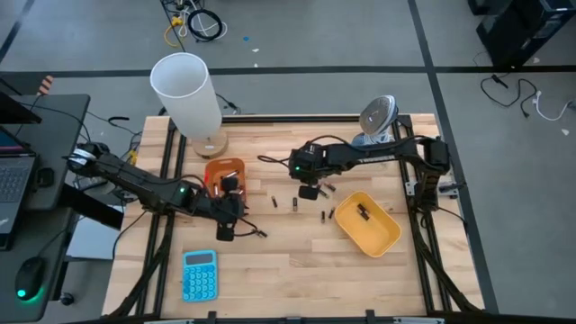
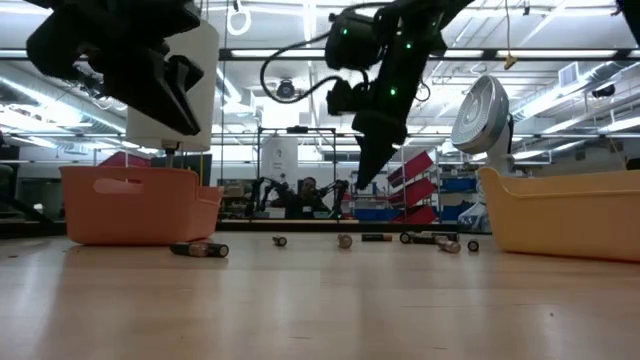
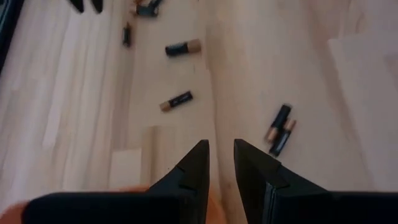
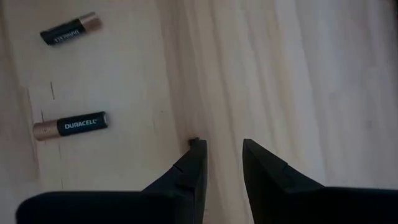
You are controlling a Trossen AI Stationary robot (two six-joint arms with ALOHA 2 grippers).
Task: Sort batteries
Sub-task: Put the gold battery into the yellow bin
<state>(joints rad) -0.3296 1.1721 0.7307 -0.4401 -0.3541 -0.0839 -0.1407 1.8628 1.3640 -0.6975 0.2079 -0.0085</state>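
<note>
Lying loose on the table (image 1: pixel 297 261): batteries (image 4: pixel 69 126), black with copper ends. Left gripper (image 3: pixel 221 163) and right gripper (image 4: pixel 224 160) both slightly parted, empty.

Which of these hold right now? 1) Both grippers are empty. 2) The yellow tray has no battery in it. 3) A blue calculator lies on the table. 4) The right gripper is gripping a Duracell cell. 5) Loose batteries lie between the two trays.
1) True: the left gripper and the right gripper both show a bare gap between their fingers.
2) False: two dark batteries lie inside the yellow tray.
3) True: the blue calculator sits at the table's near edge.
4) False: the Duracell cell lies on the wood, apart from that gripper.
5) True: loose batteries lie between the orange tray and the yellow one.
</note>
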